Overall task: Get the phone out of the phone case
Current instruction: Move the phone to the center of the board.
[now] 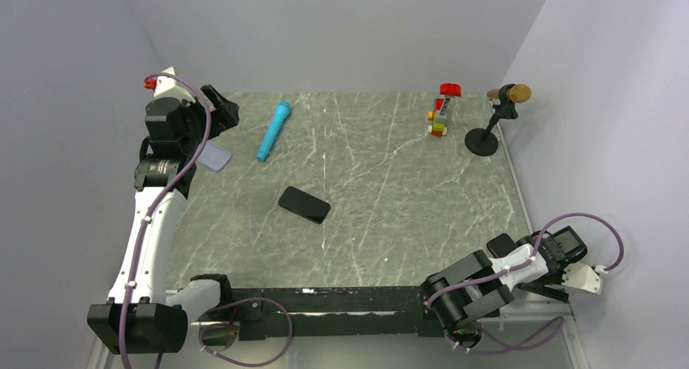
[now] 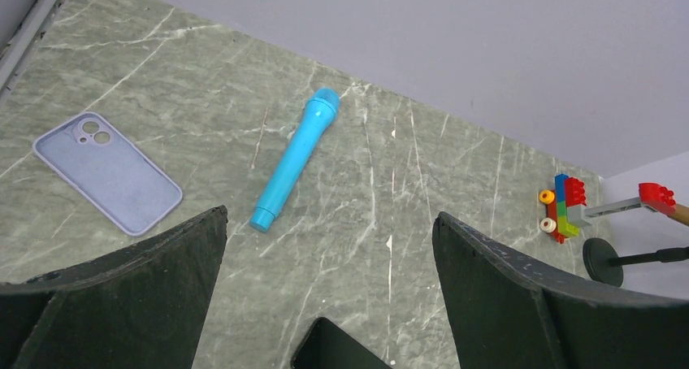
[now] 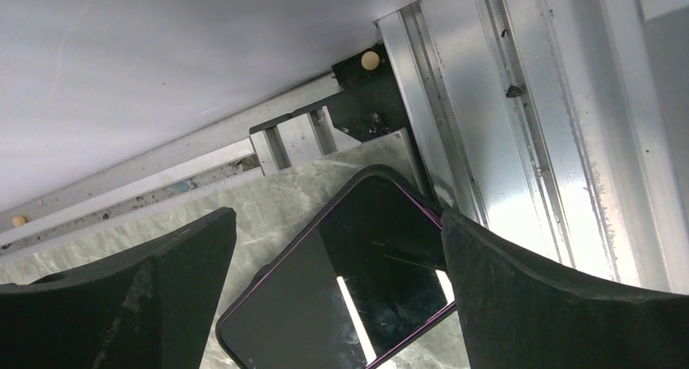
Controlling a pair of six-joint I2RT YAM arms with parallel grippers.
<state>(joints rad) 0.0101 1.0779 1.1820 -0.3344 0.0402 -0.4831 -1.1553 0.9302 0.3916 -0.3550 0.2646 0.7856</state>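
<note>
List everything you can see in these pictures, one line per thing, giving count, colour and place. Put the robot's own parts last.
phone case: one, pale blue-grey, far left of the table
phone: one, black, middle of the table
second phone: one, black with a purple edge, near right corner
toy microphone: one, light blue, right of the phone case
brick toy: one, red, yellow, green and blue, far right
stand: one, black with a brown head, far right corner
table: one, grey-green marbled
left arm: one, white and black, stretched to the far left
right arm: one, black and white, folded near right
left tool: one, black, open
right tool: one, black, open, over the second phone
</note>
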